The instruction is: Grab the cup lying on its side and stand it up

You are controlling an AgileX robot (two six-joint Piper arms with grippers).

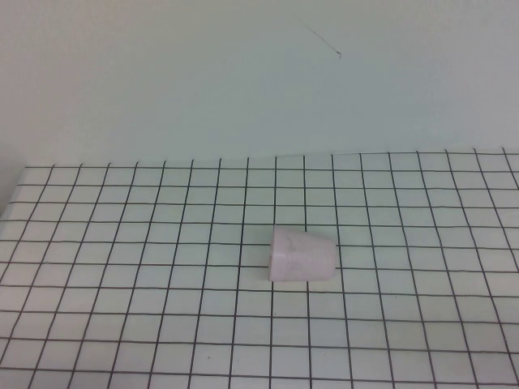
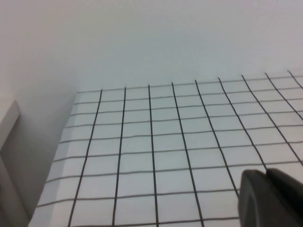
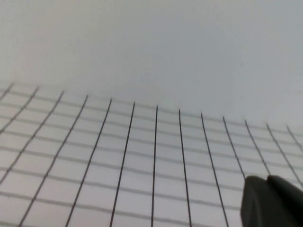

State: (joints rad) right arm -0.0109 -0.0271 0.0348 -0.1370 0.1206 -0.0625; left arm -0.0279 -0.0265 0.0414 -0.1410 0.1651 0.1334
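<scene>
- The left gripper [image 2: 270, 196] is the closest thing to its wrist camera: a dark, blurred tip at the corner of that view, above bare grid squares. Whether it is released or clenched cannot be told.
- The right gripper [image 3: 270, 201] shows the same way in its own wrist view, a dark tip over bare grid; its state cannot be told either.
- Neither gripper appears in the high view, and neither wrist view shows the cup.
- The cup [image 1: 302, 254] lies on its side near the middle of the gridded table [image 1: 122, 308], a little right of centre, with its wider end toward the robot's left.
- Nothing touches the cup; bare squares surround it on all sides.
- The table's far edge meets a plain pale wall [image 1: 243, 81], well behind the cup.
- The table's left edge shows in the left wrist view, with a pale panel [image 2: 9, 123] standing just beyond it.
</scene>
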